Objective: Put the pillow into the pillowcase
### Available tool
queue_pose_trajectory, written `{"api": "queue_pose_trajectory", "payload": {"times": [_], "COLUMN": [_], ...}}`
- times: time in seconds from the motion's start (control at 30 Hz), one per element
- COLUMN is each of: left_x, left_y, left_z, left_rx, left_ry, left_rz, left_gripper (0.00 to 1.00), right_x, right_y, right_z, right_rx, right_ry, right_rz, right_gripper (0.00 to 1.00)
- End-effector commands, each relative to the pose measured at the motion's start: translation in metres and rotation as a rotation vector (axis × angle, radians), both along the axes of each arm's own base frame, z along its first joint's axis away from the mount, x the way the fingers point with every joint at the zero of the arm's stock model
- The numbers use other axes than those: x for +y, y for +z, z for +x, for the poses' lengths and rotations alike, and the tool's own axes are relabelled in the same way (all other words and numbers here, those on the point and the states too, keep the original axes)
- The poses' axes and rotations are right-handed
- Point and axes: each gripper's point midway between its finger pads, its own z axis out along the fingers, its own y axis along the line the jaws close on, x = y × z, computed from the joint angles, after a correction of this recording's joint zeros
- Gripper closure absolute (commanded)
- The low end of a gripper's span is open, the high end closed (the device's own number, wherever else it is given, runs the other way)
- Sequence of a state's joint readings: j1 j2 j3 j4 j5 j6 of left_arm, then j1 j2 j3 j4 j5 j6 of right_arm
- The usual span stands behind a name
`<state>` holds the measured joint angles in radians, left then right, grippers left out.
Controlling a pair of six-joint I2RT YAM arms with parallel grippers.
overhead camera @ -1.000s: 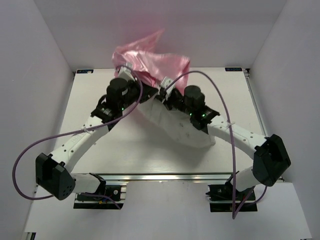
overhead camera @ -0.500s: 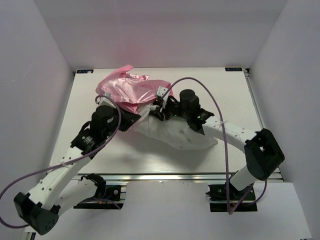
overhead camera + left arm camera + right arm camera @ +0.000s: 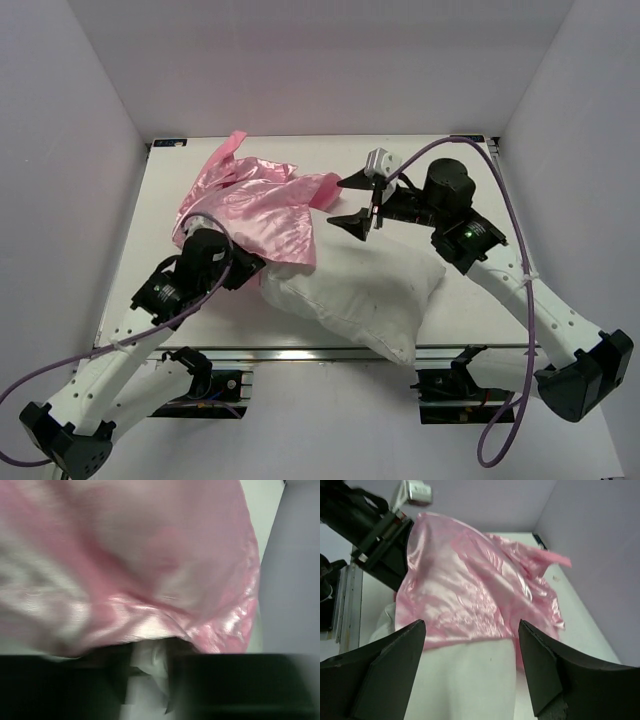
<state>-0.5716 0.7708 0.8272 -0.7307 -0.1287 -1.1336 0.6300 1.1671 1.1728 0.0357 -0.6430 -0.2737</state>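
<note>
The pillow point(image 3: 350, 300) lay flat on the table point(image 3: 470, 160), in the near middle, its long side running from the left arm's wrist toward the right and its near corner reaching almost to the front edge. The pillowcase point(image 3: 255, 205) was draped in loose, shiny folds over the pillow's far-left end. It covered that end only, while most of the white cushion lay bare to the right. One pink flap stuck up toward the back left corner of the table, and another reached right toward the right arm's wrist.

The right fingers point(image 3: 352, 222) stood wide apart and held nothing. They hovered just beyond the pillow's far edge, pointing left at the pink cloth but clear of it. From the right wrist camera the two dark fingers framed the hem of the pillowcase where it lay across the white cushion.

The left fingers point(image 3: 100, 690) were tucked in at the pillow's left end, right under the overhanging edge of the pillowcase. The left wrist camera showed little but blurred pink satin — below it, a narrow gap between the dark fingers with a bit of white cloth in it. Whether they pinched that cloth or merely touched it, I could not tell.
</note>
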Motion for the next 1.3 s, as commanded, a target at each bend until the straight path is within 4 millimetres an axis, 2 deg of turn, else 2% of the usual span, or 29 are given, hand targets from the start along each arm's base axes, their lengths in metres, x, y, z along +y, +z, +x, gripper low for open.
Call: {"api": "queue_pose_trajectory", "payload": {"times": [0.0, 0.03, 0.07, 0.1, 0.13, 0.23, 0.27, 0.33, 0.37, 0.4, 0.47, 0.5, 0.53, 0.57, 0.6, 0.67, 0.7, 0.77, 0.8, 0.83, 1.0, 1.17, 1.27], "left_x": [-0.01, -0.019, -0.025, -0.029, -0.033, -0.042, -0.042, -0.046, -0.046, -0.043, -0.045, -0.043, -0.044, -0.053, -0.053, -0.061, -0.071, -0.073, -0.078, -0.073, -0.061, -0.054, -0.05], "left_y": [0.049, 0.073, 0.083, 0.094, 0.115, 0.14, 0.16, 0.171, 0.188, 0.191, 0.182, 0.185, 0.178, 0.16, 0.163, 0.152, 0.144, 0.13, 0.108, 0.118, 0.11, 0.088, 0.069], "left_z": [-0.002, -0.005, -0.01, -0.013, -0.016, -0.031, -0.037, -0.036, -0.037, -0.03, -0.013, -0.002, 0.006, 0.026, 0.038, 0.06, 0.081, 0.098, 0.114, 0.119, 0.142, 0.164, 0.165], "left_rx": [-0.105, -0.18, -0.201, -0.226, -0.288, -0.34, -0.378, -0.395, -0.43, -0.433, -0.4, -0.406, -0.394, -0.34, -0.35, -0.346, -0.323, -0.295, -0.241, -0.238, -0.22, -0.176, -0.114], "left_ry": [-0.118, -0.217, -0.274, -0.317, -0.373, -0.487, -0.508, -0.537, -0.543, -0.513, -0.507, -0.48, -0.495, -0.508, -0.493, -0.542, -0.561, -0.615, -0.648, -0.636, -0.614, -0.611, -0.63], "left_rz": [0.014, 0.014, 0.009, 0.009, 0.016, -0.009, -0.026, -0.016, -0.023, 0.001, 0.071, 0.107, 0.162, 0.211, 0.254, 0.34, 0.383, 0.488, 0.556, 0.603, 0.806, 0.932, 0.99], "left_gripper": [0.48, 0.36, 0.36, 0.31, 0.3, 0.29, 0.29, 0.28, 0.28, 0.28, 0.26, 0.26, 0.26, 0.25, 0.24, 0.23, 0.22, 0.18, 0.15, 0.14, 0.11, 0.1, 0.11], "right_x": [-0.009, -0.011, -0.013, -0.018, -0.02, -0.03, -0.031, -0.038, -0.039, -0.041, -0.042, -0.042, -0.043, -0.042, -0.044, -0.043, -0.044, -0.044, -0.044, -0.044, -0.047, -0.047, -0.047], "right_y": [-0.037, -0.051, -0.057, -0.062, -0.071, -0.089, -0.091, -0.099, -0.103, -0.105, -0.113, -0.115, -0.122, -0.125, -0.129, -0.133, -0.133, -0.134, -0.133, -0.134, -0.141, -0.15, -0.158], "right_z": [0.014, 0.019, 0.022, 0.029, 0.033, 0.045, 0.045, 0.051, 0.051, 0.052, 0.05, 0.05, 0.047, 0.044, 0.042, 0.037, 0.036, 0.031, 0.03, 0.027, 0.018, 0.017, 0.02], "right_rx": [0.176, 0.212, 0.235, 0.256, 0.295, 0.361, 0.377, 0.404, 0.417, 0.422, 0.443, 0.452, 0.478, 0.495, 0.507, 0.524, 0.527, 0.54, 0.542, 0.548, 0.574, 0.598, 0.617], "right_ry": [-0.1, -0.124, -0.142, -0.171, -0.188, -0.235, -0.232, -0.253, -0.252, -0.255, -0.252, -0.251, -0.245, -0.234, -0.233, -0.221, -0.22, -0.206, -0.202, -0.196, -0.183, -0.182, -0.195], "right_rz": [-0.089, -0.113, -0.121, -0.124, -0.13, -0.15, -0.151, -0.156, -0.159, -0.161, -0.173, -0.177, -0.195, -0.203, -0.211, -0.214, -0.215, -0.219, -0.218, -0.222, -0.227, -0.237, -0.256], "right_gripper": [0.2, 0.2, 0.2, 0.2, 0.2, 0.21, 0.21, 0.21, 0.21, 0.21, 0.21, 0.21, 0.22, 0.22, 0.22, 0.22, 0.22, 0.21, 0.2, 0.18, 0.11, 0.11, 0.11]}}
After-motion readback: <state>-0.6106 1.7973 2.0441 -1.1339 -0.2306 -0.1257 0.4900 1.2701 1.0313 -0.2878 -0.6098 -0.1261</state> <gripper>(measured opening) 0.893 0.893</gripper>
